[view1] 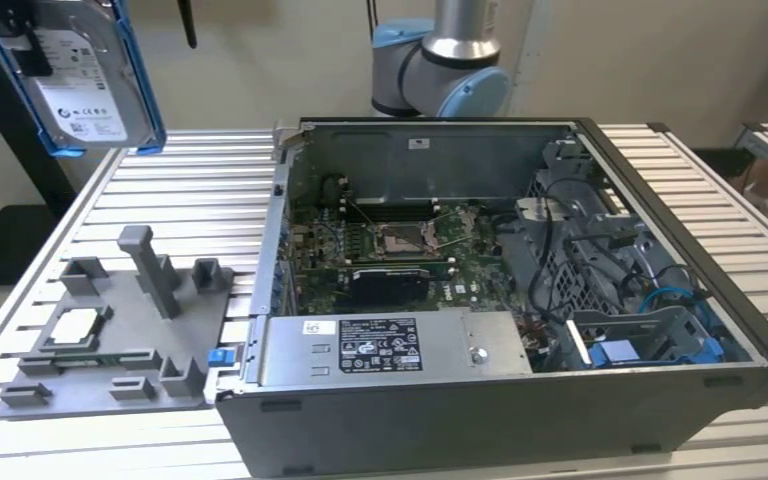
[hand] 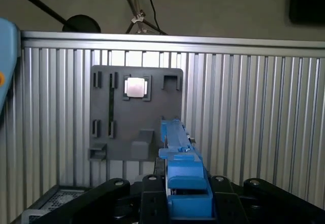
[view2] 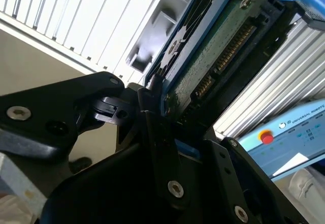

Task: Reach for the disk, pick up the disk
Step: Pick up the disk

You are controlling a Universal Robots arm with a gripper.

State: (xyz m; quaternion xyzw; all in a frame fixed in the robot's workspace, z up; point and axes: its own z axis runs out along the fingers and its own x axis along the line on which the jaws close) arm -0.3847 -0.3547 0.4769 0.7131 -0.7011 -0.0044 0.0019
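The disk (view1: 91,90), a silver-grey drive with a white label and a blue frame, hangs in the air at the exterior view's upper left, well above the table. My gripper (view1: 17,40) is shut on its edge from above. In the second wrist view the black fingers (view2: 152,112) clamp the disk (view2: 218,56), whose green circuit-board underside and blue rim face the camera. The first wrist view looks along the disk's blue frame (hand: 180,168), which stands on edge between the gripper's (hand: 185,203) black parts.
A grey fixture plate (view1: 117,340) with upright posts and a small square chip (view1: 75,325) lies on the slatted table (view1: 184,180) below the disk. The open computer case (view1: 491,300) stands to its right. The arm's base (view1: 438,70) rises behind the case.
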